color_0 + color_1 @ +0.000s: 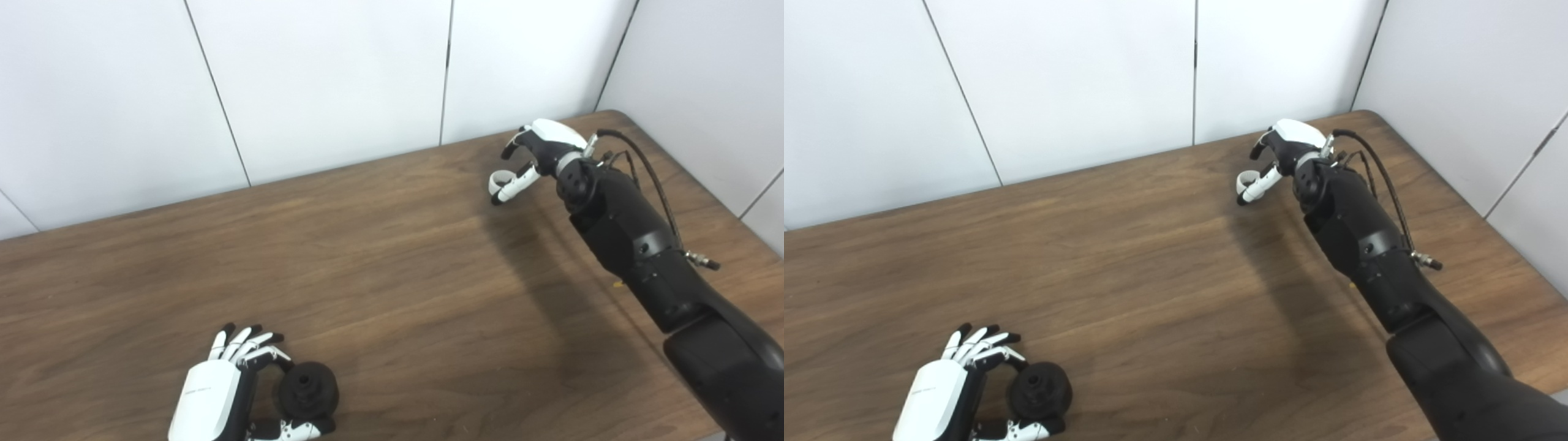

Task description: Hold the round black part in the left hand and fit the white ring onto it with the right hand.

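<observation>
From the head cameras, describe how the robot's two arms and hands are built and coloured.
The left hand has a glossy white back shell, white fingers with black tips and black links. The right hand matches it and sits on a bulky black arm with a thin black cable looping along it to a metal plug.

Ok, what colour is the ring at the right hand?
White; the ring at the right hand shows best in the left eye view.

Two head cams, side by side, look down and fwd over the wooden table (392, 257) toward the white wall panels (1078, 79). Both frame the same tabletop, far right corner incl.; right view is offset slightly sideways.
</observation>
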You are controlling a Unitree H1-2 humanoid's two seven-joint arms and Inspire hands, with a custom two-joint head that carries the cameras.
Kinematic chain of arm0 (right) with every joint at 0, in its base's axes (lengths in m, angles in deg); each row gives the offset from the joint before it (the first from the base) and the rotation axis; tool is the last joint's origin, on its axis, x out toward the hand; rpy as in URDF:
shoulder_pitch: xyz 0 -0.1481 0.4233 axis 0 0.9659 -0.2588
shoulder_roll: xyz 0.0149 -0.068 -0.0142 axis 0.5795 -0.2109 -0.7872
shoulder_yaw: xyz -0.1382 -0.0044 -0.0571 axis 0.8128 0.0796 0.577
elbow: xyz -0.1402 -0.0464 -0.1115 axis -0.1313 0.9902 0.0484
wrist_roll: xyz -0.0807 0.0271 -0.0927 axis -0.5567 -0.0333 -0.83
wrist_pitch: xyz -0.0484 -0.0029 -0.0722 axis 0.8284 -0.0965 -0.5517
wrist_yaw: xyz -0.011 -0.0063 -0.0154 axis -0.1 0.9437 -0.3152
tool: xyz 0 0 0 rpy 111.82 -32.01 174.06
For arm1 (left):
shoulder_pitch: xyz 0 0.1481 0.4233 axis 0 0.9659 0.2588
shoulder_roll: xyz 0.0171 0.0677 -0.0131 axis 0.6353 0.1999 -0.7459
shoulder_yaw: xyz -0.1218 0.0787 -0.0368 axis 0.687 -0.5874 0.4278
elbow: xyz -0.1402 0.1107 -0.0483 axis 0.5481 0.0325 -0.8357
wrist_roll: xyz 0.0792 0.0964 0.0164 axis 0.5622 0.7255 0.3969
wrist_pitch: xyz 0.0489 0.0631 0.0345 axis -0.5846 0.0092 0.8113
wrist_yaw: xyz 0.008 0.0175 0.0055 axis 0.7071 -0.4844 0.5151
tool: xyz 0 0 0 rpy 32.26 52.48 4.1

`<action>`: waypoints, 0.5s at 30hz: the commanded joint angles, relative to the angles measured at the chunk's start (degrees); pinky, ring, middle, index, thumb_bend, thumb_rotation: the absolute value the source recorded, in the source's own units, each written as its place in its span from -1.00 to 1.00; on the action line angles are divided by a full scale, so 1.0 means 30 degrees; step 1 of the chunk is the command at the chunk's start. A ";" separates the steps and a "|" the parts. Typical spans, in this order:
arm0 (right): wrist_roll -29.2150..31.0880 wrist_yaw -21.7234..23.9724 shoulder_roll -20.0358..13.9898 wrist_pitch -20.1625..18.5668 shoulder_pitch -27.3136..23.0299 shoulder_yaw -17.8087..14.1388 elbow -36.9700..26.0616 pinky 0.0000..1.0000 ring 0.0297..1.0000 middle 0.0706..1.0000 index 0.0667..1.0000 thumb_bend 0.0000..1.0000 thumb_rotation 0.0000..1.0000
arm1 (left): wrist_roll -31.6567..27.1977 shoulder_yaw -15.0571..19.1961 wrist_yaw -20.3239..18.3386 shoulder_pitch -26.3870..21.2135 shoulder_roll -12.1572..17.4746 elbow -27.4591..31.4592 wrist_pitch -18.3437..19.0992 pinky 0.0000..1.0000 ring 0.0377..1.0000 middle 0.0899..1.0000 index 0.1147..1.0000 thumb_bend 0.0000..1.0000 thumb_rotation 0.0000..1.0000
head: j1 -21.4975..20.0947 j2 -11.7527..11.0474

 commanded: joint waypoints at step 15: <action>-0.0376 -0.0395 -0.0218 -0.0016 -0.0792 0.0233 0.0075 1.00 1.00 0.88 0.31 0.74 -0.45 | 0.0630 -0.0078 -0.0460 0.0322 -0.0190 0.0653 0.0221 1.00 0.79 0.54 -0.17 0.05 -0.89 | 0.0157 0.0130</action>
